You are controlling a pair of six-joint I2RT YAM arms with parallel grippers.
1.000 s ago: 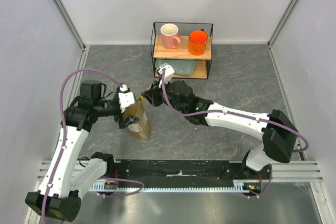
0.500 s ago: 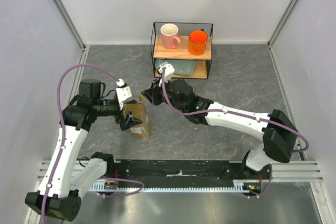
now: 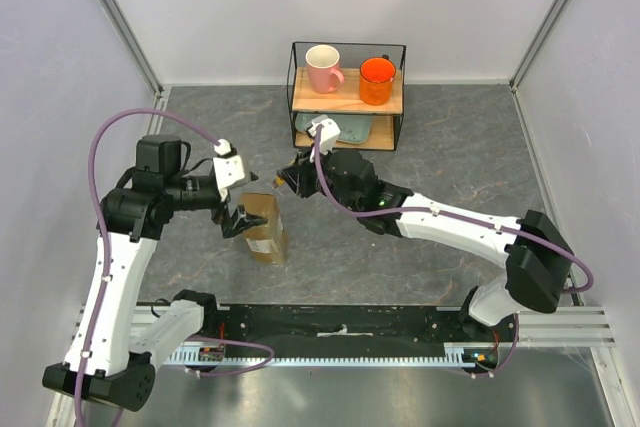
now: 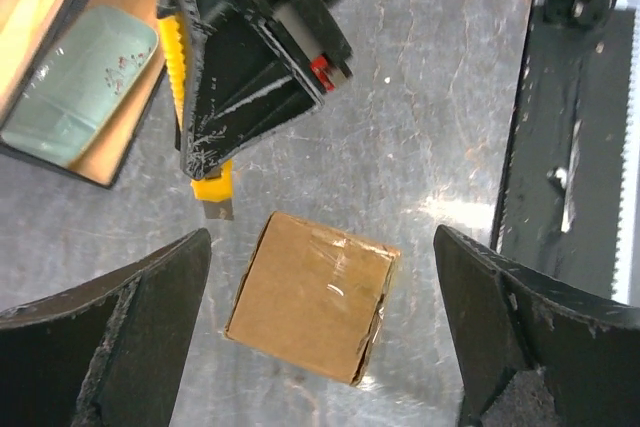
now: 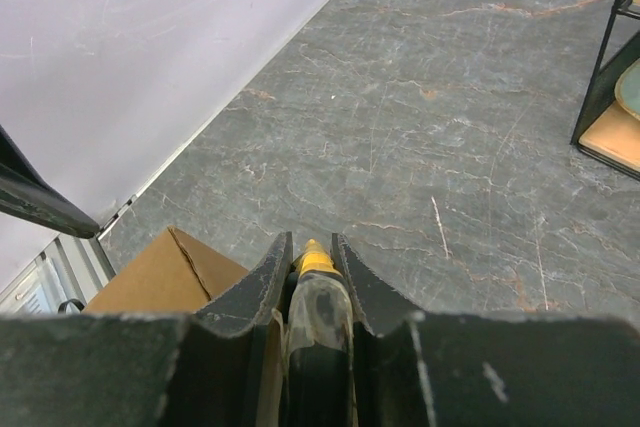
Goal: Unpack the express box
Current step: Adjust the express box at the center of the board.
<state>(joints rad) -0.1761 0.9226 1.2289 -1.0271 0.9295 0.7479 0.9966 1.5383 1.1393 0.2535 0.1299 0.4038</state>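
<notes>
Express box rested on the grey surface, ungrasped.
Left pincer is spread wide above the box, nothing held. Right pincer is clamped on a yellow utility knife, whose blade tip is seen just beside the box's top edge, not touching.

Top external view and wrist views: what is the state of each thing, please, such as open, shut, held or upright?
express box: taped shut, standing on end, not held.
left gripper: open, over the express box.
right gripper: shut on the utility knife.
utility knife: held, blade tip out, close to the express box.
pink mug: upright on the rack.
orange mug: upright on the rack.
</notes>
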